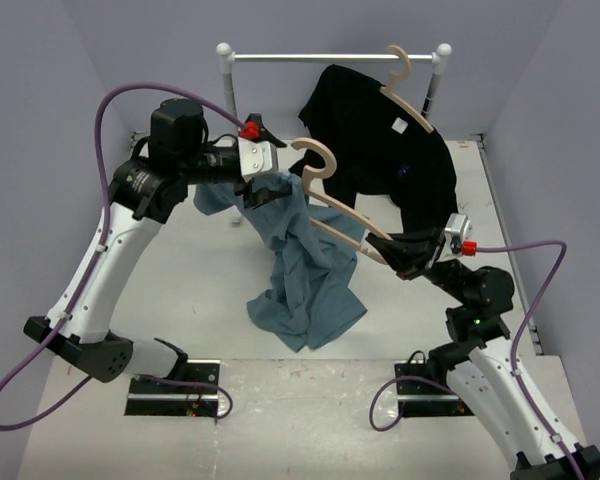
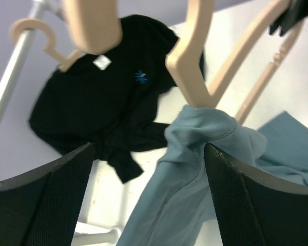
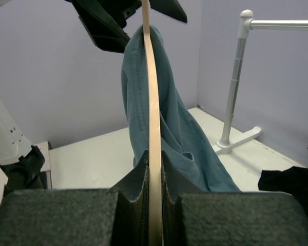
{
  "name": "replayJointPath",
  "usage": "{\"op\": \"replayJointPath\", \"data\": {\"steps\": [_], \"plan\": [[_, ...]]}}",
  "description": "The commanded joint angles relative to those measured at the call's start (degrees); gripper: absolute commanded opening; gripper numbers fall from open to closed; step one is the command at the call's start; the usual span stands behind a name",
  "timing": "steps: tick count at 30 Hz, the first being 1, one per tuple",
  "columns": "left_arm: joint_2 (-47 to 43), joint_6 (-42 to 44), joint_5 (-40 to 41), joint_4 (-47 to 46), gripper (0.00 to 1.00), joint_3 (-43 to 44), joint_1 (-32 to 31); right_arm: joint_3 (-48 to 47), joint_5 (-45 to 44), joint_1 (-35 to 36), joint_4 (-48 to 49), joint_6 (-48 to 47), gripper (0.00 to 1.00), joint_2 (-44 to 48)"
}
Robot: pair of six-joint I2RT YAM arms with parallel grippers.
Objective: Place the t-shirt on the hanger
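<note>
The slate-blue t-shirt (image 1: 305,270) hangs from the neck and left shoulder of the tan wooden hanger (image 1: 330,195), held tilted above the table; its lower part lies bunched on the table. My right gripper (image 1: 405,252) is shut on the hanger's right end, seen edge-on in the right wrist view (image 3: 153,102) between the pads (image 3: 138,179). My left gripper (image 1: 267,188) is at the shirt's collar by the hook, jaws wide apart, with shirt fabric (image 2: 195,169) hanging loose between them below the hanger's neck (image 2: 195,77).
A black shirt (image 1: 380,140) hangs on a twin hanger (image 1: 410,90) from the white rack bar (image 1: 330,57) at the back. The rack post (image 3: 236,77) stands on the table, with walls on both sides. The black shirt (image 2: 108,97) covers the upper left part of the left wrist background.
</note>
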State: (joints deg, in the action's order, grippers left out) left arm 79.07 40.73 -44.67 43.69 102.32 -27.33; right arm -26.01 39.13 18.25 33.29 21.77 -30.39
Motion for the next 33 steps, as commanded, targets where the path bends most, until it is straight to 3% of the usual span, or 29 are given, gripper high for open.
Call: {"op": "replayJointPath", "data": {"steps": [1, 3, 5, 6, 7, 9, 15, 16, 17, 18, 19, 25, 29, 33], "plan": [[2.08, 3.74, -6.89, 7.19, 0.80, 0.89, 0.50, -5.31, 1.95, -0.32, 1.81, -0.91, 0.00, 1.12], [2.76, 4.45, -7.75, 8.81, 0.78, 1.23, 0.44, -6.01, 2.15, -0.41, 1.27, -1.13, 0.00, 1.07], [3.16, 5.73, -8.88, 10.38, 0.68, 1.36, 0.44, -6.71, 2.53, -0.41, 0.99, -1.26, 0.00, 0.45], [3.28, 6.11, -9.19, 10.80, 0.56, 1.35, 0.44, -7.03, 2.74, -0.41, 0.90, -1.27, 0.00, 0.13], [3.27, 5.68, -8.71, 10.37, 0.24, 1.19, 0.44, -7.39, 2.88, -0.41, 0.90, -1.20, 0.00, -0.03], [2.60, 3.16, -6.82, 7.61, 0.03, 0.38, 0.46, -7.35, 2.56, -0.41, 0.73, -1.14, 0.00, -0.48], [-3.24, -2.86, -1.60, -2.41, 0.00, -4.29, 0.44, -5.80, -3.34, -0.41, -2.35, -1.97, 0.00, -1.11], [-3.96, -4.22, -1.08, -3.45, 0.00, -5.03, 0.44, -5.42, -4.36, -0.41, -2.35, -1.69, 0.05, -0.91], [-4.57, -4.78, -0.89, -3.78, 0.00, -5.29, 0.49, -5.12, -5.69, -0.41, -2.57, -1.23, 0.18, -0.81], [-5.35, -5.61, -0.86, -3.79, 0.00, -5.62, 0.47, -4.91, -7.35, -0.41, -2.98, 0.02, 0.52, -0.59], [-6.01, -6.76, -0.47, -3.79, 0.00, -6.15, 0.44, -4.95, -9.16, -0.41, -3.58, 0.91, 0.68, -0.29], [-12.17, -10.16, -0.85, -7.07, 0.00, -15.28, 0.44, -5.81, -14.18, -0.41, -10.10, 0.21, 0.69, 1.39], [-13.07, -12.88, 1.99, -8.95, 0.00, -16.96, 0.44, -7.28, -15.66, -0.41, -15.41, -1.32, 0.70, 1.53], [-11.88, -11.33, -0.63, -6.88, 0.00, -16.22, 0.44, -8.76, -5.93, -0.47, -15.62, -7.34, 0.64, 1.73]]}}
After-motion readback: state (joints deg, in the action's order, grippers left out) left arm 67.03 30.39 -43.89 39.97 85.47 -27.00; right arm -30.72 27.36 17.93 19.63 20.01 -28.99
